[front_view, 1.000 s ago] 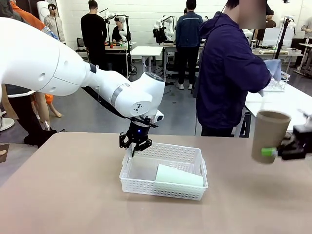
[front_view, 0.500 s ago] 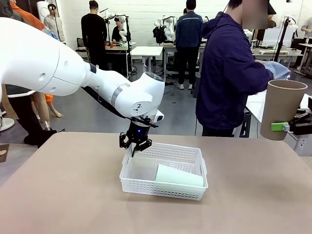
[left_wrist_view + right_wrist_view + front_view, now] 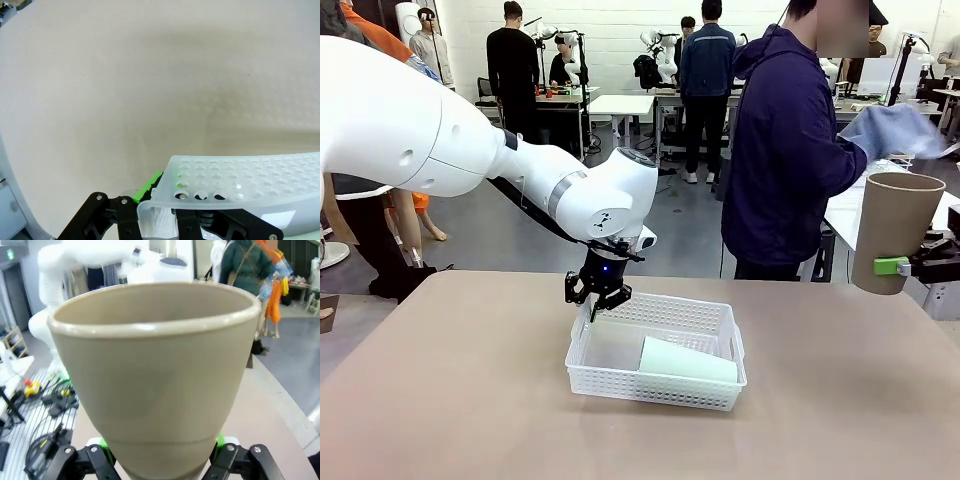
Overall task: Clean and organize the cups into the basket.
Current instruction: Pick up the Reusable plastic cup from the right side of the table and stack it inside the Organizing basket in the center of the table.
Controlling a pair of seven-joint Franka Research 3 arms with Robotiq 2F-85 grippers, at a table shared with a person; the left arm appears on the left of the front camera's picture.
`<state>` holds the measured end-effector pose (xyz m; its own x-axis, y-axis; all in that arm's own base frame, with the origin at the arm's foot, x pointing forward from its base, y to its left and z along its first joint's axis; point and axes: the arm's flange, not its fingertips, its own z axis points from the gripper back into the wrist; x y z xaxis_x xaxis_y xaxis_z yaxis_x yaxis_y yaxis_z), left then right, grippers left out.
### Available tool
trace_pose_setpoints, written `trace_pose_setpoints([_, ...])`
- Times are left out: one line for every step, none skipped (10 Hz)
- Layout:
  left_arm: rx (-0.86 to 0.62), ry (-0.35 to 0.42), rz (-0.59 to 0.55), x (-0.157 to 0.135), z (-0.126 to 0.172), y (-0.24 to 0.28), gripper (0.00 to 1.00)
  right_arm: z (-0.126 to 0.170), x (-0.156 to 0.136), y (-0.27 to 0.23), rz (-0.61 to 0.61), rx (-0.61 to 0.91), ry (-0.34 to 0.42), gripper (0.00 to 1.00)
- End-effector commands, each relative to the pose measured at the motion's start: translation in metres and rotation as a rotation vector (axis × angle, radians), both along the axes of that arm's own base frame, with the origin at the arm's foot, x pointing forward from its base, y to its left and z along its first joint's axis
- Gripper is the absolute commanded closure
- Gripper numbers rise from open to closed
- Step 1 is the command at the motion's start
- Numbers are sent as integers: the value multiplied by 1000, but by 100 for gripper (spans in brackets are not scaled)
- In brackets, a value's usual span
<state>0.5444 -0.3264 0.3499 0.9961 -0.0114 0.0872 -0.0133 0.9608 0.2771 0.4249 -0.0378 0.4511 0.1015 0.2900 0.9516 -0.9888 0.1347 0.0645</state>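
A pale brown worktop (image 3: 450, 400) is seen from the robot's side, with a person (image 3: 785, 150) standing at its far right. A shallow white lattice basket (image 3: 650, 388) sits near the middle of the worktop. A mint-green cup (image 3: 686, 361) lies on its side inside the basket, toward the right end.

The basket's far left corner is pinched by the left tool (image 3: 597, 300), its fingers closed narrowly on the rim. In the left wrist view the lattice wall (image 3: 250, 175) is seen clamped between the two fingers, one green pad outside it.

At the right edge, a tan-brown cup (image 3: 895, 235) is held upright and well above the worktop by the right tool (image 3: 910, 266), gripped low on its side with the mouth up. A blue cloth (image 3: 895, 130) is held by the person just above and beside this cup.

The step in hand is judged to be the lifting of the tan-brown cup: it is raised clear of the worktop while the basket is steadied. Next, the cup would need to be carried left and lowered into the free left part of the basket, clear of the mint-green cup, before being released.
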Motion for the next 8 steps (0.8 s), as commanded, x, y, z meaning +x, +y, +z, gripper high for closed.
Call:
trace_pose_setpoints([12,-5,-5,-1,0,2,100,47,9,63,54,-213,-21,20])
trace_pose_setpoints([12,-5,-5,-1,0,2,100,62,24,97,67,-307,0,20])
trace_pose_setpoints([12,-5,-5,-1,0,2,100,67,37,130,91,-386,27,20])
trace_pose_setpoints([12,-5,-5,-1,0,2,100,63,49,167,119,-471,48,20])
trace_pose_setpoints([12,-5,-5,-1,0,2,100,55,57,198,149,-547,66,20])
trace_pose_setpoints([12,-5,-5,-1,0,2,100,43,64,225,174,-615,81,20])
trace_pose_setpoints([12,-5,-5,-1,0,2,100,29,69,246,200,-658,92,20])
trace_pose_setpoints([12,-5,-5,-1,0,2,100,12,73,263,220,-707,107,20])
